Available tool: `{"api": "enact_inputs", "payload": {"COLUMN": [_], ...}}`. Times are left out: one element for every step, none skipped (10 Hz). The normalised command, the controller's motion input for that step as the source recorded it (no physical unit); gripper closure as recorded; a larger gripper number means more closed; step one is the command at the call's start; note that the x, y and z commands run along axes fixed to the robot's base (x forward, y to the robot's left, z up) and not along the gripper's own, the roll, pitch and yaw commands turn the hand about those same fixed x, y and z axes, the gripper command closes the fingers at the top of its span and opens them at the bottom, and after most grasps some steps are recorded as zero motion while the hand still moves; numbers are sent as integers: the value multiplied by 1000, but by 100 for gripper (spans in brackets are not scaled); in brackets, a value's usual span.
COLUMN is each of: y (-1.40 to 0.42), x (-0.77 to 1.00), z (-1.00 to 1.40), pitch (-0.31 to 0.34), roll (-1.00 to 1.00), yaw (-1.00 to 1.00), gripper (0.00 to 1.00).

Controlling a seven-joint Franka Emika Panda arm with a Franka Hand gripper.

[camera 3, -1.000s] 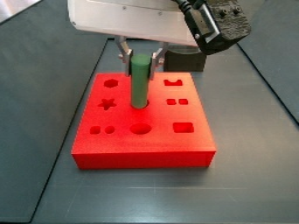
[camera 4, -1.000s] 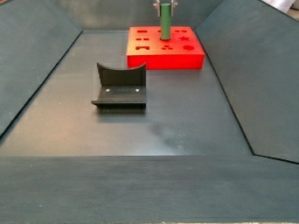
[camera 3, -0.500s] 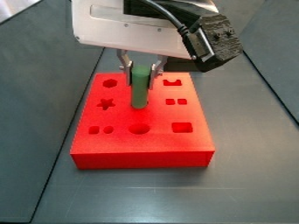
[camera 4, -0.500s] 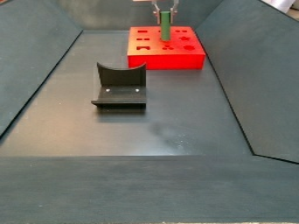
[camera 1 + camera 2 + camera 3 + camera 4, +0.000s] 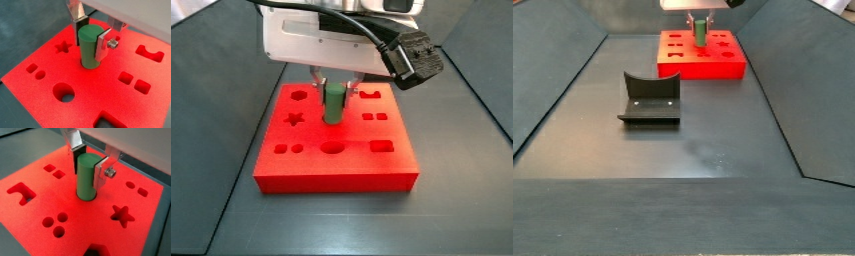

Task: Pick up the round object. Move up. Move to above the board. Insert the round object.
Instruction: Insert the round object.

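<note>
The round object, a green cylinder peg (image 5: 88, 52), stands upright with its lower end in a round hole near the middle of the red board (image 5: 80, 107). It also shows in a wrist view (image 5: 85, 180) and in both side views (image 5: 333, 106) (image 5: 699, 40). The gripper (image 5: 91, 37) is straight above the board and shut on the peg's upper part, one pad on each side. It shows the same way in a wrist view (image 5: 89, 163) and in both side views (image 5: 333, 92) (image 5: 699, 26). The board (image 5: 331, 165) (image 5: 707, 66) lies flat on the floor.
The dark fixture (image 5: 649, 98) stands on the grey floor in front of the board in a side view. Sloping grey walls (image 5: 553, 90) enclose the floor. The board has other cut-outs: a star (image 5: 63, 48), a round hole (image 5: 63, 92), squares (image 5: 133, 81).
The gripper has come down with the peg. The peg shows shorter above the board, its lower end now deeper in the hole.
</note>
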Motion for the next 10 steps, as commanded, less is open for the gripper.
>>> {"api": "enact_inputs", "payload": {"y": [146, 171, 231, 54, 0, -126, -86, 0, 0, -20], "x": [114, 97, 20, -100, -194, -366, -43, 0, -134, -17], "z": [-666, -697, -866, -1000, -1000, -729, -3, -54, -911, -969], "pitch": [0, 0, 0, 0, 0, -33, -1, -3, -186, -149], "roll": [-254, -244, -163, 0, 113, 321, 107, 0, 0, 0], "yaw": [0, 0, 0, 0, 0, 0, 91, 0, 17, 9], "gripper": [100, 100, 100, 100, 100, 100, 100, 100, 100, 100]}}
